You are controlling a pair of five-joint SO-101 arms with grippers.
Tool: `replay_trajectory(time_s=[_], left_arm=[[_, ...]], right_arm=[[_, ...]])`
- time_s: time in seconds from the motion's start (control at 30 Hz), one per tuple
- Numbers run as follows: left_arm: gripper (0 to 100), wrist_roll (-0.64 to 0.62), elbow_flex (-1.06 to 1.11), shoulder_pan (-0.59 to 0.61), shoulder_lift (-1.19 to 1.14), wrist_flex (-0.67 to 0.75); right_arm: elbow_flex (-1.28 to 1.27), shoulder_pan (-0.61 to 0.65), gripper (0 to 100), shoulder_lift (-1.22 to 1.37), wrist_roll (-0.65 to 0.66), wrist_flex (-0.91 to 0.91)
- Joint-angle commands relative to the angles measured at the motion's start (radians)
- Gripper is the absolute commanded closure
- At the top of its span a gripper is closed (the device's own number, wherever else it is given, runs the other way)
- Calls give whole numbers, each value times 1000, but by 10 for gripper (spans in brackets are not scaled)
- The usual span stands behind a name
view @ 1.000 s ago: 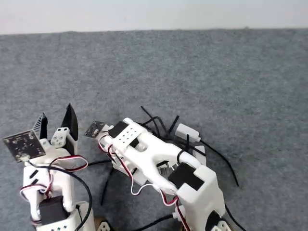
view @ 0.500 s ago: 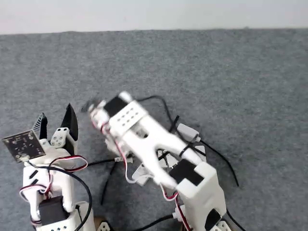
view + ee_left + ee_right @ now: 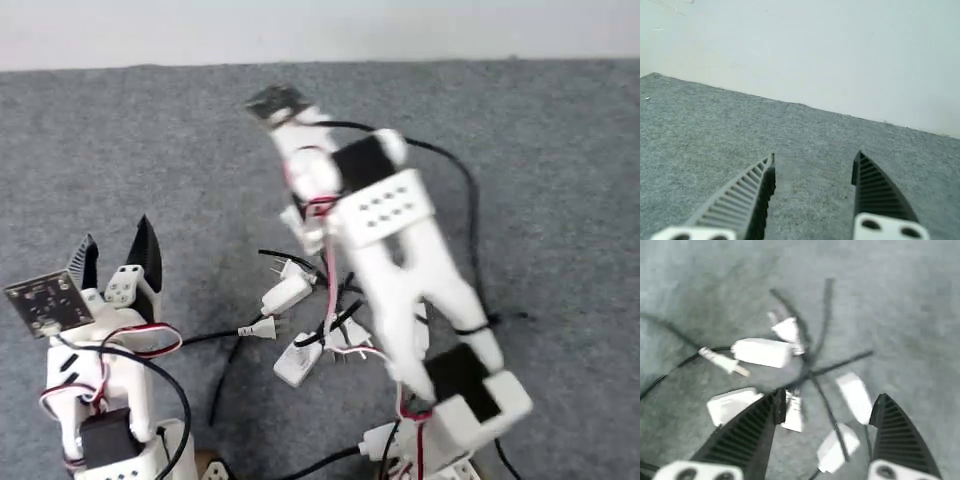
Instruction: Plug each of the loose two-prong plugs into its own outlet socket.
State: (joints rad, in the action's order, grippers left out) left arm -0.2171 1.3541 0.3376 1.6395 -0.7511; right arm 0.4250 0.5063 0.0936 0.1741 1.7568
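White plugs (image 3: 284, 293), black cords (image 3: 827, 297), speckled grey mat (image 3: 520, 150), white arms (image 3: 400, 260), black ribbed fingers (image 3: 752, 195); blurred sockets (image 3: 762, 352) look white.

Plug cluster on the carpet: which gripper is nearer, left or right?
Right. The right gripper hangs open above the plug cluster; the left gripper sits open off to its side, aimed at bare carpet.
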Motion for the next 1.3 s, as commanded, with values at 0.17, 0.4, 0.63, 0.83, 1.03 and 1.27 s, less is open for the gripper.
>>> replay_trajectory(time_s=[0.17,0.4,0.63,0.83,1.03,1.27], left_arm=[[750,239,48,-282,-3,32],[750,364,105,-419,-6,44],[750,368,162,-427,-11,109],[750,365,174,-443,-12,106],[750,407,185,-569,-12,21],[750,308,117,-387,-11,21]], right_arm=[[-318,-176,718,-291,-3,39],[-718,-179,718,-636,78,-13],[-1180,-242,718,-952,146,-248],[-1367,-351,718,-1023,199,-372],[-1395,-346,718,-1027,199,-397],[-1356,-10,719,-1021,183,-389]])
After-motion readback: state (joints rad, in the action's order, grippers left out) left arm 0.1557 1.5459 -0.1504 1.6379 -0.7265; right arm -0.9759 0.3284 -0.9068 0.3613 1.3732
